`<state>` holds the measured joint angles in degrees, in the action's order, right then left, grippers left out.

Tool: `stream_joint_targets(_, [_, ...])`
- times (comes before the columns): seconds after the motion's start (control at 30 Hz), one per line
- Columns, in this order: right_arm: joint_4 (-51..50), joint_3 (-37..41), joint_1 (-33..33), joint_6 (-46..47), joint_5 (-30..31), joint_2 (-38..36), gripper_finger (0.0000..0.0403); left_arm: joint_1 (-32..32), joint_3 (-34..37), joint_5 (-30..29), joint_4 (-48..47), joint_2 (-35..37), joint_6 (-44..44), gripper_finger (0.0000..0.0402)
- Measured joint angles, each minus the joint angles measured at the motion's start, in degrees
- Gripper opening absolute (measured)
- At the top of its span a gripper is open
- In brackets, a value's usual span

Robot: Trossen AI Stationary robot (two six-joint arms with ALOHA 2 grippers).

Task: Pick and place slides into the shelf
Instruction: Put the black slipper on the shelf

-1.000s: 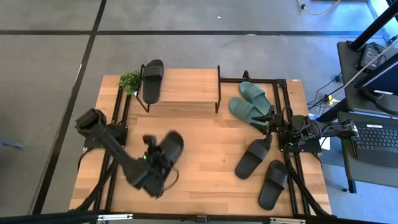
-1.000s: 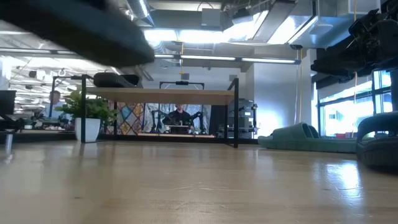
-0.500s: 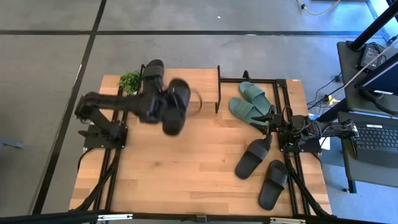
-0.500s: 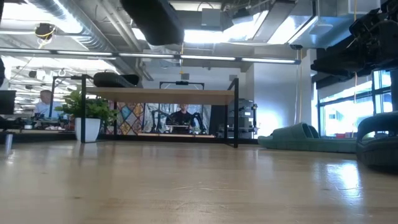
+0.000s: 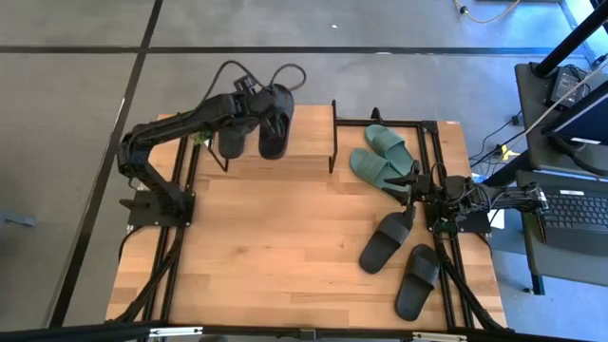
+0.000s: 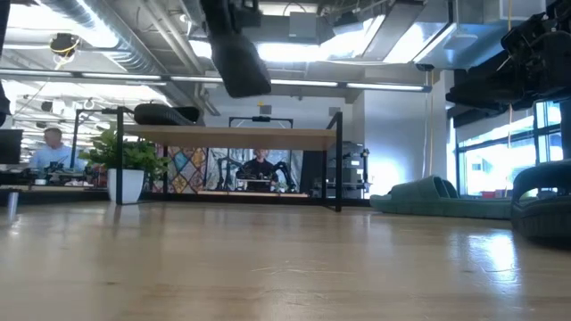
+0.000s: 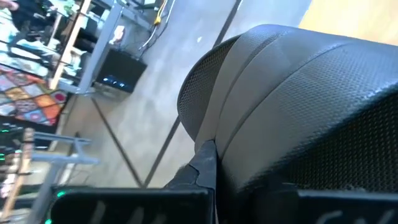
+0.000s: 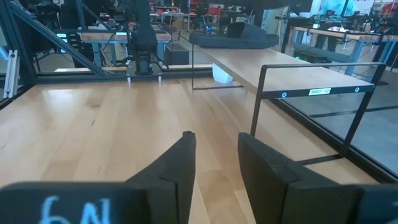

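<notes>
While my left pincer (image 5: 255,106) stays pinched on a black rubber slide sandal with a wide strap (image 5: 275,121), that sandal hangs above the small low shelf with the light wooden top board and thin black frame (image 5: 306,133), over the board's left part and just beside the other black slide (image 5: 232,139) already lying there. Its long axis runs front to back across the board, roughly parallel to that neighbour, so I judge the coming move is mostly a straight lowering. From overhead I get the placement over the board; the table-level camera adds what that cannot, namely clear air between sandal and board. My wrist camera shows the wide strap filling its right part, with floor and room at the left, and the pinch point itself is, I think, near one end. My right pincer (image 8: 214,163) waits slightly spread, well right of the shelf, near the teal-green pair (image 5: 380,157).
</notes>
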<state>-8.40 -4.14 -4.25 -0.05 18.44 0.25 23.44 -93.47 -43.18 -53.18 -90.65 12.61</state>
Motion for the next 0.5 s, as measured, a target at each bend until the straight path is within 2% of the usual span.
stream_joint_targets(0.23, [0.0,0.0,0.0,-0.5,0.0,0.0,0.0122,5.1,8.0,1.3,6.4,0.0,3.8,0.0003])
stream_joint_targets(0.5, [0.0,0.0,0.0,-0.4,0.0,0.0,0.0122,8.7,13.8,3.0,12.8,0.0,9.7,0.0003])
